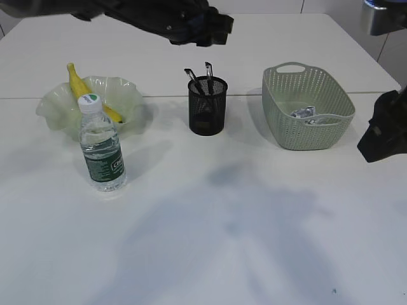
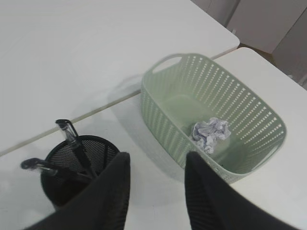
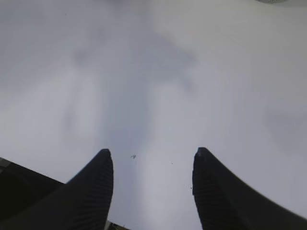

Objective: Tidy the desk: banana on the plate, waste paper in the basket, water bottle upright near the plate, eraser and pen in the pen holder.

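The yellow banana [image 1: 81, 88] lies on the pale green wavy plate [image 1: 54, 105] at the back left. The water bottle [image 1: 102, 146] stands upright in front of the plate. The black mesh pen holder [image 1: 207, 108] holds pens [image 1: 208, 73]; it also shows in the left wrist view [image 2: 96, 148]. The eraser is not visible. Crumpled waste paper [image 2: 210, 133] lies in the green basket [image 1: 283, 114]. My left gripper [image 2: 156, 160] is open and empty, high above the table between holder and basket. My right gripper [image 3: 152, 155] is open and empty over bare table at the right.
The basket's rim shows in the left wrist view [image 2: 158, 103]. A seam between two white tabletops [image 1: 159, 96] runs behind the objects. The table's right edge lies near my right arm [image 1: 385, 127].
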